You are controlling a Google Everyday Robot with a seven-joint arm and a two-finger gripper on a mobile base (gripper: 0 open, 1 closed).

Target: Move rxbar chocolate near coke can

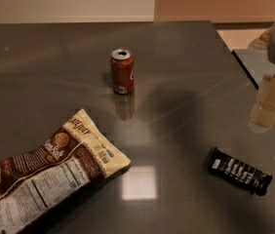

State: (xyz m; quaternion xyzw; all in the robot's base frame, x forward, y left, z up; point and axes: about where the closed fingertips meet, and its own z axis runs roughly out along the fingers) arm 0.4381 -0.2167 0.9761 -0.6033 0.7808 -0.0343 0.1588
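The rxbar chocolate [239, 171] is a flat black wrapper with white lettering, lying on the dark table at the right front. The coke can [122, 71] stands upright in the middle of the table toward the back, well to the left of the bar. My gripper [264, 118] hangs at the right edge of the view, above and a little to the right of the bar, apart from it. It holds nothing that I can see.
A large brown-and-cream snack bag [45, 172] lies at the front left. The dark table [186, 72] ends at its right edge near my arm, with a gap and another surface [259, 62] beyond it.
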